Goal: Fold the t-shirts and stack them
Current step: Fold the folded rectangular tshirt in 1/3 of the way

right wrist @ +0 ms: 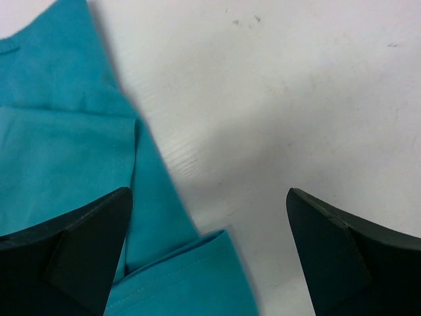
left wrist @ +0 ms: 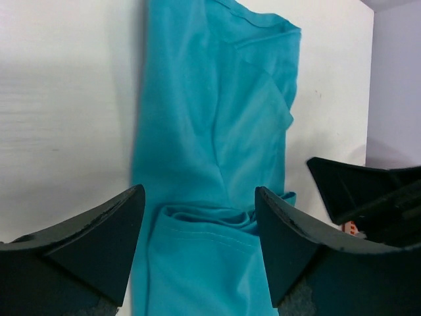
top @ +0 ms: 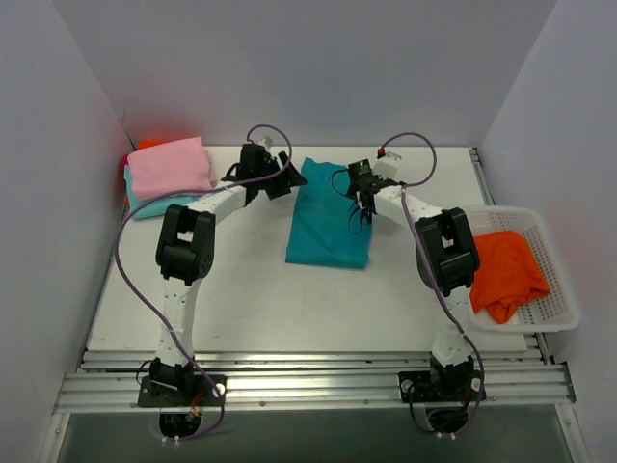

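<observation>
Left gripper (left wrist: 198, 217) and right gripper (right wrist: 209, 210), both spread apart, hover over the far end of the deep teal t-shirt (top: 328, 227) (lying long-folded on the counter (top: 241, 299)). Risk: right gripper, mostly beside its edge, may miss cloth.

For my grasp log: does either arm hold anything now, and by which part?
Nothing is held. The jaws of the left arm and the right arm stand open by the teal shirt, closed on no part of it.

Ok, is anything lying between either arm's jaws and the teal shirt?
Nothing visible does. The left jaws stand open over the teal shirt; the right jaws stand open over its edge, with only table beside it.
</observation>
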{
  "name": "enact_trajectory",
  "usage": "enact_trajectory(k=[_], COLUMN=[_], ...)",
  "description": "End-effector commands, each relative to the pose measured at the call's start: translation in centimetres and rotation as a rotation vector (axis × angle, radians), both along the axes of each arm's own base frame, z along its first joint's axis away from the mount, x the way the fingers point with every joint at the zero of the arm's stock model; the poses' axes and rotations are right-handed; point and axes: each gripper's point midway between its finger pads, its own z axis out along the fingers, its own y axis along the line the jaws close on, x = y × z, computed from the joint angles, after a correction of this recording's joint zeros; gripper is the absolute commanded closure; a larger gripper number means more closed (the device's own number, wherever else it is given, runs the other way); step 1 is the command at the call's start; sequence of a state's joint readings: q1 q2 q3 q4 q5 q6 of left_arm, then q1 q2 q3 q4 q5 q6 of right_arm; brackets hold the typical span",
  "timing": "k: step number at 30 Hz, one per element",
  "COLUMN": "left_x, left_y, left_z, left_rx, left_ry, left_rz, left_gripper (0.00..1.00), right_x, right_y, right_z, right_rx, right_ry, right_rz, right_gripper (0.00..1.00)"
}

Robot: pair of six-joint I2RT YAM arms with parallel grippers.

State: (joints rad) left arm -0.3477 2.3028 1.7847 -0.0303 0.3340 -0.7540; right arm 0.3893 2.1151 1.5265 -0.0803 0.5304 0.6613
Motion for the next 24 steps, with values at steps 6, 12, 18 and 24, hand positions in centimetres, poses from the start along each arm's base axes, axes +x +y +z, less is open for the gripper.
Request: enact_trajectory(k=[6, 12, 18, 24], left_x=[-2.0, -10.6, -16.6, -17.9], left_y=[4.0, 7.8, 7.3, 4.4], left_z=[9.9, 10.0, 4.6, 0.1], left_rx=[0.012, 0.076, 0.11, 0.08], left_ry=[-0.152, -0.188, -0.136, -0.08], left_rz=[0.06, 0.244, 0.267, 0.211], left_gripper=[0.24, 0.24, 0.25, 0.27], right_x=[-4.6, -12.9, -18.1, -19.6], right_y=[-1.3, 0.8, 3.5, 4.6], right_z=[11.0, 10.4, 8.9, 3.4], right_rx=[0.011, 0.252, 0.397, 0.431], right_ry=[-0.182, -0.281, -0.295, -0.196], right_rz=[-0.005, 0.15, 0.282, 0.292], right_gripper=[0.0, 0.0, 0.0, 0.0])
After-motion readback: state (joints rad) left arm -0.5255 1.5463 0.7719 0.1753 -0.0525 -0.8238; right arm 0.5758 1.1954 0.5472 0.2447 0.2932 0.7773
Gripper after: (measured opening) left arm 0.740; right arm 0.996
